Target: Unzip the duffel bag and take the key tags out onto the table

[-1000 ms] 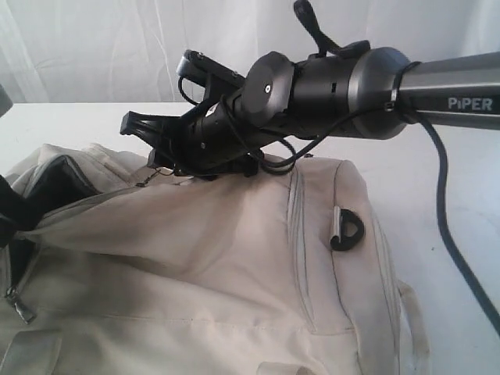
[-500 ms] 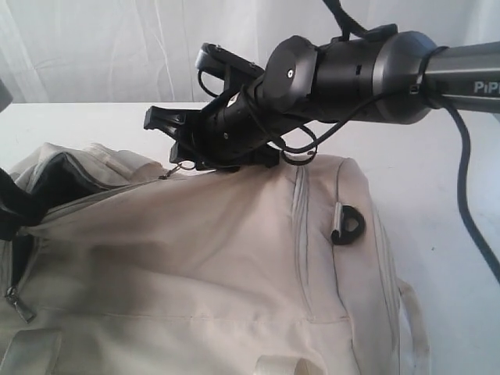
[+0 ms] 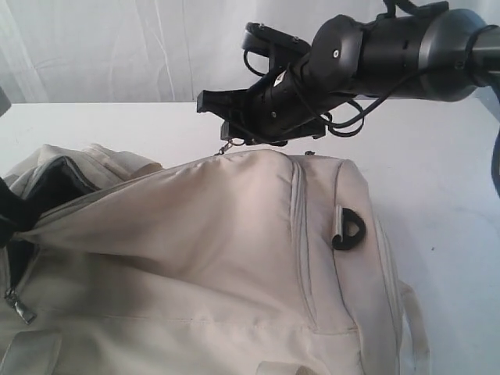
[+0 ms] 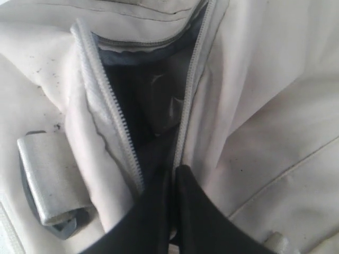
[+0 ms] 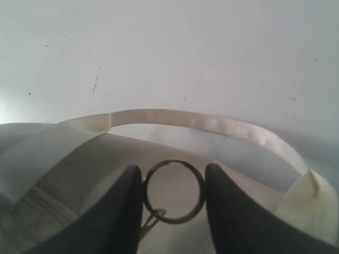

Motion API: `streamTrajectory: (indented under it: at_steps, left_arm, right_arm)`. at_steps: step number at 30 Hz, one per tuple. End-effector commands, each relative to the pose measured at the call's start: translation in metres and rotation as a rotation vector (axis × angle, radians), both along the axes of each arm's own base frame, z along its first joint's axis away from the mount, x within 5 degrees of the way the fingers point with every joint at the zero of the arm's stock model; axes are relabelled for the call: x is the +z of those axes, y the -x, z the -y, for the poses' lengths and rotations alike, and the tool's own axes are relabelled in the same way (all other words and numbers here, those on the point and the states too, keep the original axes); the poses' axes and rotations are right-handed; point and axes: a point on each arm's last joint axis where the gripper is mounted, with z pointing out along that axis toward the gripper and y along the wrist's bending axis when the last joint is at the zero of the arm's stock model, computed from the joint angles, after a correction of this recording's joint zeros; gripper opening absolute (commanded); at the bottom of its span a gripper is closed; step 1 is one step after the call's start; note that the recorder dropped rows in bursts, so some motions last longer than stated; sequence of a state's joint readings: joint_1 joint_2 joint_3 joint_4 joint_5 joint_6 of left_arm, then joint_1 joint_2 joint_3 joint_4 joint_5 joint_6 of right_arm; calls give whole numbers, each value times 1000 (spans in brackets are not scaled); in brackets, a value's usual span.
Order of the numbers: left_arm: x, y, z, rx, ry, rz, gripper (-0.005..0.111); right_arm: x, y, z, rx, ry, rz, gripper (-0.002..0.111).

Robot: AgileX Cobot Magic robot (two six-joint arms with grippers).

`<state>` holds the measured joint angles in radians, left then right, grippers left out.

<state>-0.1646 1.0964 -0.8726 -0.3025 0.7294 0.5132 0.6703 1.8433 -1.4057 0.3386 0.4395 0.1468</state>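
The cream duffel bag (image 3: 203, 258) fills the near half of the exterior view, and its zip gapes at the left over dark lining (image 3: 47, 183). My right gripper (image 3: 232, 134) hangs above the bag's far top edge, shut on the bare metal zipper-pull ring (image 3: 226, 146). In the right wrist view the ring (image 5: 174, 191) sits between both fingers (image 5: 127, 211) of the right gripper (image 5: 174, 180). My left gripper (image 4: 172, 177) is shut at the parted zipper (image 4: 119, 127), seemingly pinching the bag's edge. The key tags are hidden.
A black D-ring (image 3: 348, 232) sits on the bag's right side. A second metal zipper pull (image 3: 19, 306) hangs at the lower left. A webbing strap (image 5: 201, 123) arcs beyond the ring. The white table (image 3: 437, 180) stretches right of and behind the bag.
My right gripper has moved right and upward with the ring, drawing the bag's top fabric up and rightward. The opening at the left looks the same.
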Motion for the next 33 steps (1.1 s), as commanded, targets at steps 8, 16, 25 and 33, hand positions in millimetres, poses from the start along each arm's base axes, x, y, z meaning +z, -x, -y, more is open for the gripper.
streamTrajectory:
  at_steps: [8, 16, 25, 33]
  left_arm:
    - [-1, 6, -3, -16, -31, -31, 0]
    - [-1, 6, -3, -16, -31, -31, 0]
    - [-1, 6, -3, -16, -33, -31, 0]
    - [-1, 6, -3, -16, -33, -31, 0]
  right_arm:
    - [35, -6, 51, -14, 128, 64, 3]
    - [61, 9, 71, 17, 235, 108, 3]
    - [73, 33, 85, 147, 358, 47, 3]
    - [85, 49, 94, 182, 389, 14, 3]
